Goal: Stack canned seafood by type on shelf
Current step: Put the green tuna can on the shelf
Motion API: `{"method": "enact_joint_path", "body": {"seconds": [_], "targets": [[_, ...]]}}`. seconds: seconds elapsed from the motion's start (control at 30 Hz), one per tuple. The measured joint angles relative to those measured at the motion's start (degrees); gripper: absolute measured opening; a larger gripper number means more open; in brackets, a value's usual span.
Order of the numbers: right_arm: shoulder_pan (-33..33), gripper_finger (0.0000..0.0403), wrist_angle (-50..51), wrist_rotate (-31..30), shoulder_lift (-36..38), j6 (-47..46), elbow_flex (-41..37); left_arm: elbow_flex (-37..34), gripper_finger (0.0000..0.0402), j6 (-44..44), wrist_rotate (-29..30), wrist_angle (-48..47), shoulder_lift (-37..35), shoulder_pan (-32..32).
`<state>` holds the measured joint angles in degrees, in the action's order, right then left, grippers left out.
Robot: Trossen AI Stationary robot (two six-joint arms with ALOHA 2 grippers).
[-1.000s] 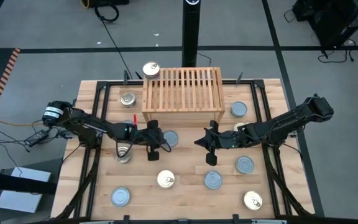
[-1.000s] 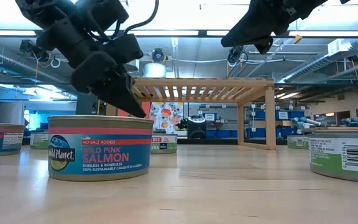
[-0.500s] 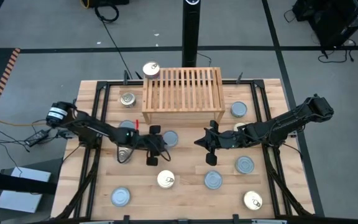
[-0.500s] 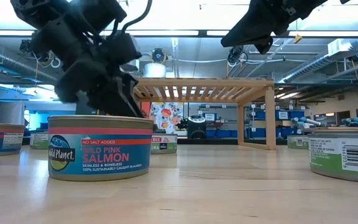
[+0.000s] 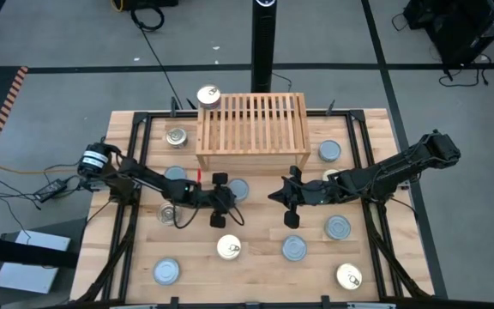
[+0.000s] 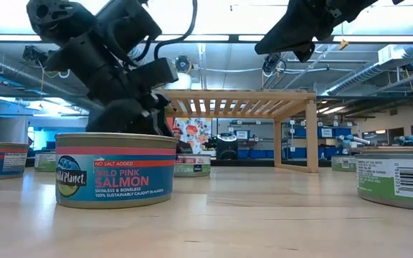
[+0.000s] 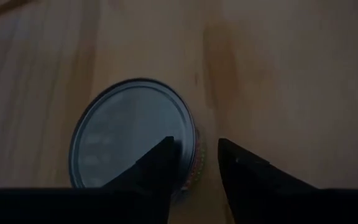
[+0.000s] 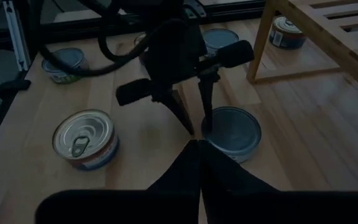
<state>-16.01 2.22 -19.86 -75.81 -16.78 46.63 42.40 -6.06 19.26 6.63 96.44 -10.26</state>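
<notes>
A tin with a pale blue-silver lid [image 5: 237, 190] [image 7: 129, 130] [image 8: 233, 129] stands flat on the table just in front of the light-wood shelf [image 5: 251, 129]. My left gripper [image 5: 229, 201] [image 7: 197, 158] [image 8: 194, 119] is open, slants down at this tin and straddles its rim. One finger [image 7: 160, 163] is over the lid's edge and the other [image 7: 238, 167] is outside the wall. In the low view the salmon tin [image 6: 115, 169] hides its fingertips. My right gripper [image 5: 288, 215] [image 8: 199, 163] hangs shut above the table, right of the tin, holding nothing. One gold-lidded tin [image 5: 207, 94] sits on the shelf's far left corner. My left gripper comes at the tin slanting down from the table's left. One finger stands over the lid's rim [image 7: 182, 146] and the other beside the tin's wall. I cannot tell whether either finger touches the tin, which rests flat on the table.
Several more tins stand about the table: gold-lidded ones [image 5: 229, 248] [image 5: 348, 275] and silver ones [image 5: 294, 248] [image 5: 339, 227] [image 5: 167, 272] [image 5: 329, 152] [image 5: 176, 136]. Another tin [image 5: 168, 213] lies under my left arm. The shelf's leg [image 8: 261, 43] stands close behind the tin.
My left gripper has gone toward the table's right edge and down, to the silver-lidded tin in front of the shelf. Its wrist has rolled a little and its fingers have spread apart. The tin has shifted slightly toward the table's right edge.
</notes>
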Motion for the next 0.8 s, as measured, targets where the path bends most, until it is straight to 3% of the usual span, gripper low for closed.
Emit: {"method": "enact_joint_path", "body": {"seconds": [0.33, 0.53, 0.8], "targets": [[0.0, 0.0016, 0.02, -0.01, 0.0, 0.18, 0.01, 6.31, 0.0013, -7.67, 4.02, -9.61, 2.69, -2.02], [-0.02, 0.0012, 0.02, -0.02, 0.0, 0.44, 0.0, 11.98, 0.0004, -8.55, 0.64, -18.76, 2.95, -3.67], [0.0, 0.0021, 0.04, -0.02, 0.0, 0.44, 0.02, 19.0, 0.0001, -8.31, 0.6, -24.9, 2.96, -4.48]]}}
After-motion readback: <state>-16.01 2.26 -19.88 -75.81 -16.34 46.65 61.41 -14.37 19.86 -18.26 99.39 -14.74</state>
